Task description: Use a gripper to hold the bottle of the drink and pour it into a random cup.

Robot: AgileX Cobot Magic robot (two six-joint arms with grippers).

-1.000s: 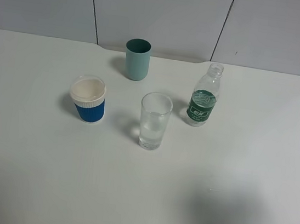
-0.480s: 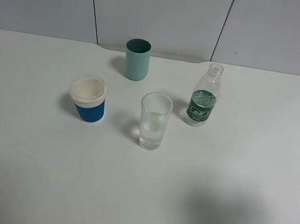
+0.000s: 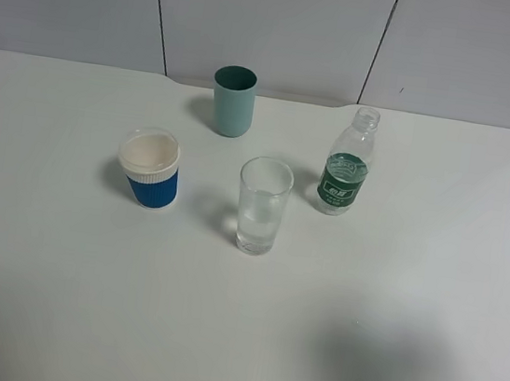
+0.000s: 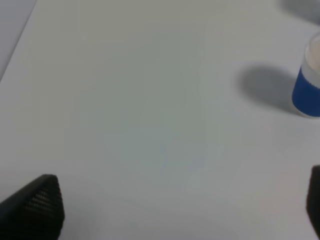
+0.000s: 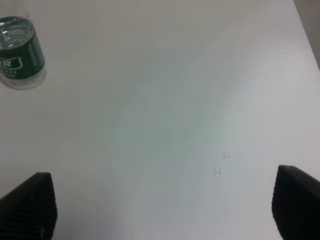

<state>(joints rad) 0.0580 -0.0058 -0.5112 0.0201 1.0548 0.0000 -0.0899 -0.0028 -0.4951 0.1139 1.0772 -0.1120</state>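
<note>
The small clear plastic bottle with a green label [image 5: 19,54] stands upright, well ahead of the empty, wide-open right gripper [image 5: 162,212], the nearer one.

The dark shadow at the bottom right of the table [image 3: 466,303] is still: it spreads no further up or right now in the overhead frame, its soft upper edge no higher than a second ago.

Bottle [image 3: 346,168] right of, behind glass [image 3: 261,205]
</note>
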